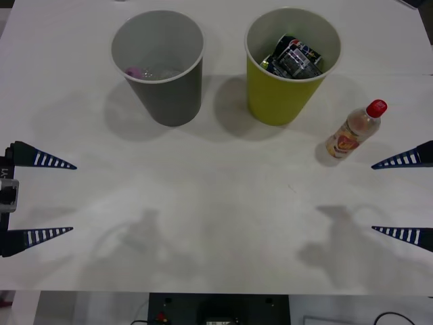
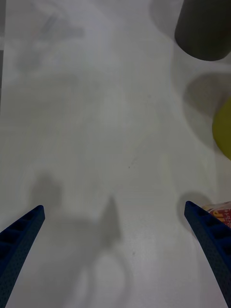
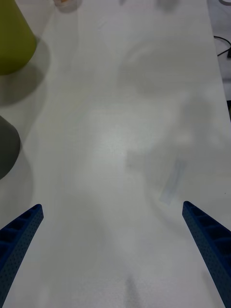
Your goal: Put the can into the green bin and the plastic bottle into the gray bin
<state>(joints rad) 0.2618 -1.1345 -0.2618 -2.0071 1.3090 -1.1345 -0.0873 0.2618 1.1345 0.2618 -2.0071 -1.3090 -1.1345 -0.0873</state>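
The gray bin (image 1: 166, 84) stands at the back left of the white table, the green bin (image 1: 281, 95) beside it on the right. A dark can (image 1: 298, 57) lies inside the green bin. The plastic bottle (image 1: 353, 131), red-capped with an orange-yellow label, stands on the table right of the green bin, just beyond my right gripper. My right gripper (image 1: 372, 197) is open at the right edge. My left gripper (image 1: 73, 198) is open at the left edge. The right wrist view has its gripper (image 2: 114, 206) open over bare table, with the bottle's label (image 2: 219, 211) beside one finger.
A clear pink-capped bottle (image 1: 139, 71) lies in the gray bin. The left wrist view has its open gripper (image 3: 113, 205) over bare table, with the green bin (image 3: 12, 38) and gray bin (image 3: 7, 149) off to one side. The table's front edge (image 1: 216, 292) is near me.
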